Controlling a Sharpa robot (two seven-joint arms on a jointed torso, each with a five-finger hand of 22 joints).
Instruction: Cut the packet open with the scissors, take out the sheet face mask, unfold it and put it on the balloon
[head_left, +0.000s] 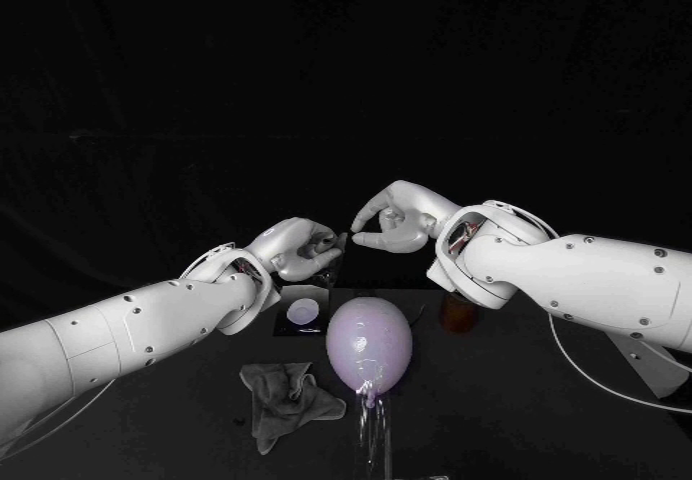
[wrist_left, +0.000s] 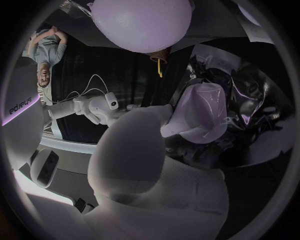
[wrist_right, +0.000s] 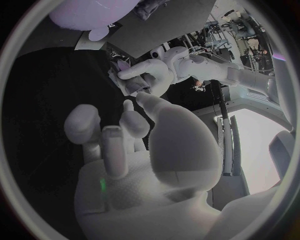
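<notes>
Black cloth backs the black table (head_left: 548, 420), and both hands meet raised above it. Your left hand (head_left: 296, 248) has its fingers curled around the dark glossy crinkled foil packet (wrist_left: 253, 112) and holds it clear of the table. Your right hand (head_left: 392, 222) reaches in with its thumb and one finger pointing toward the packet; you cannot tell whether they pinch it. The pale lilac egg-shaped balloon (head_left: 369, 342) stands on the table nearer you than the hands, with a crumpled grey cloth (head_left: 289, 400) beside it.

Caution: a loose pinch on slick foil will likely let the packet slip and drop onto the balloon. Pulling too hard could tear the thin mask sheet or jerk the packet from the left hand.
</notes>
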